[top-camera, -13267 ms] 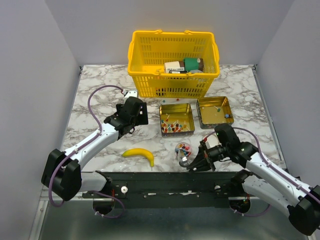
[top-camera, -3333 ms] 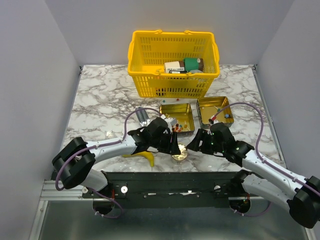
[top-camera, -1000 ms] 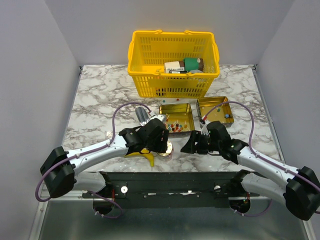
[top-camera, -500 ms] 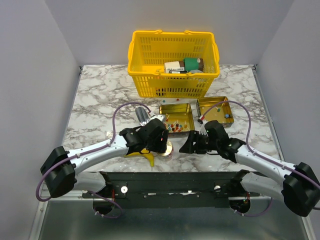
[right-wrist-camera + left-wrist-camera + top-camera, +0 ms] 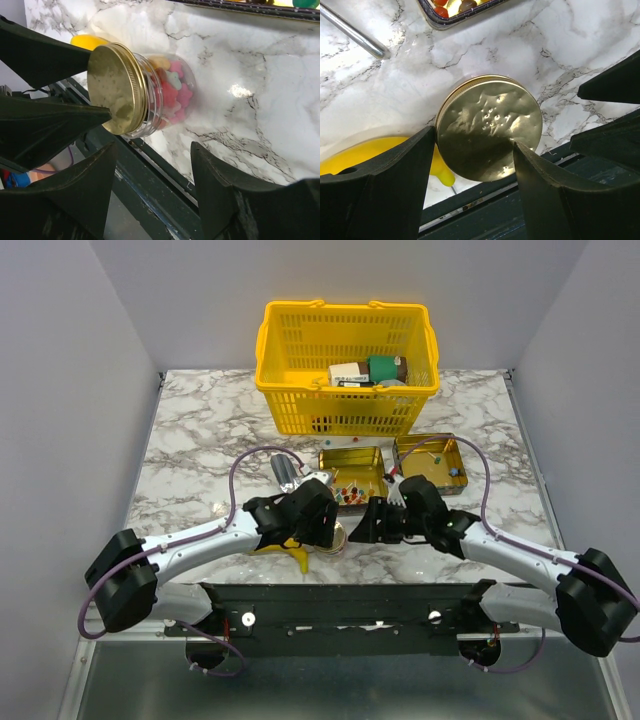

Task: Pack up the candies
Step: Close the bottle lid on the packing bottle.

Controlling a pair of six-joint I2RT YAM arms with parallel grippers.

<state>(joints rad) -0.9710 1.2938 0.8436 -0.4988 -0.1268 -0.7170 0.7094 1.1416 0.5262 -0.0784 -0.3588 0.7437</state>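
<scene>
A small clear jar point(image 5: 338, 536) with a gold lid point(image 5: 487, 127) stands near the table's front edge. It holds pink, red and white candies point(image 5: 175, 92). My left gripper point(image 5: 474, 140) is part open around the lid, one finger on each side of its rim. From the right, my right gripper point(image 5: 152, 150) stands open just short of the jar point(image 5: 165, 95), touching nothing. More candies point(image 5: 346, 496) lie in the left gold tin point(image 5: 322, 480). In the top view the left gripper point(image 5: 322, 528) and right gripper point(image 5: 370, 530) face each other across the jar.
A banana point(image 5: 290, 550) lies just left of the jar, under my left wrist. A second gold tin point(image 5: 428, 462) sits to the right with a few sweets. A metal handle point(image 5: 350, 32) lies behind. The yellow basket point(image 5: 265, 350) stands at the back. The black front rail point(image 5: 165, 175) is close.
My right gripper has slid left toward the jar and its jaws have opened. The left gripper has moved across and down to the jar's lid.
</scene>
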